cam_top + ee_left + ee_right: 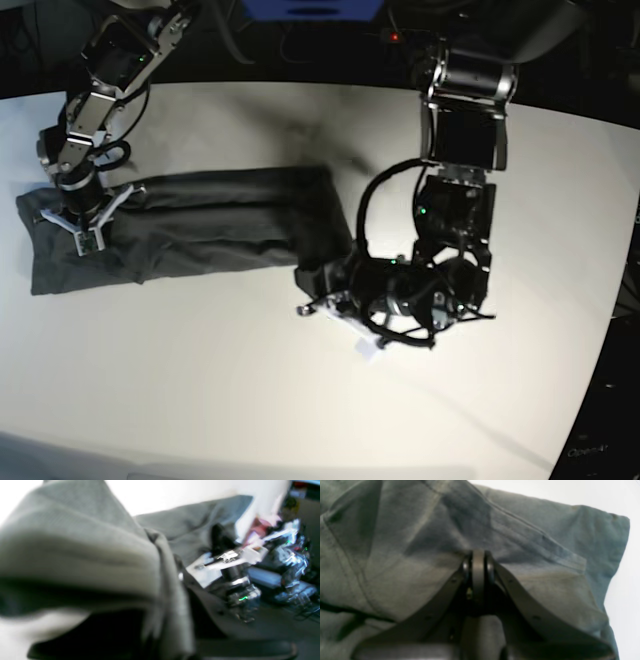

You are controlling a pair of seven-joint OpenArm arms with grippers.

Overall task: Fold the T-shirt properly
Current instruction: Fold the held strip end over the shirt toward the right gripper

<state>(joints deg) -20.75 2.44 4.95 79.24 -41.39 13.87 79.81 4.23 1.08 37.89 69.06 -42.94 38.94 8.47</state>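
Base view: the white bench fills most of the frame, with dark surroundings along the top edge and right side. No containers show on it. The T-shirt lies across the left half of the frame, a long dark charcoal band running from the far left edge toward the centre, folded lengthwise into layers with soft creases along its length. Its right end rises off the surface toward the centre, where it meets the left pincer.

2 arms work on the cloth. The arm at the upper left of the frame reaches down to the band's left end; its right pincer is clenched and sits on the fabric there. In the right wrist view the closed jaws press together against grey cloth with a hem seam running diagonally and a squared corner at the upper right, over bare white bench.

The arm at centre right bends low, its left pincer clamped on the T-shirt's right end. The left wrist view is blurred: bunched grey fabric drapes across the left of the frame.
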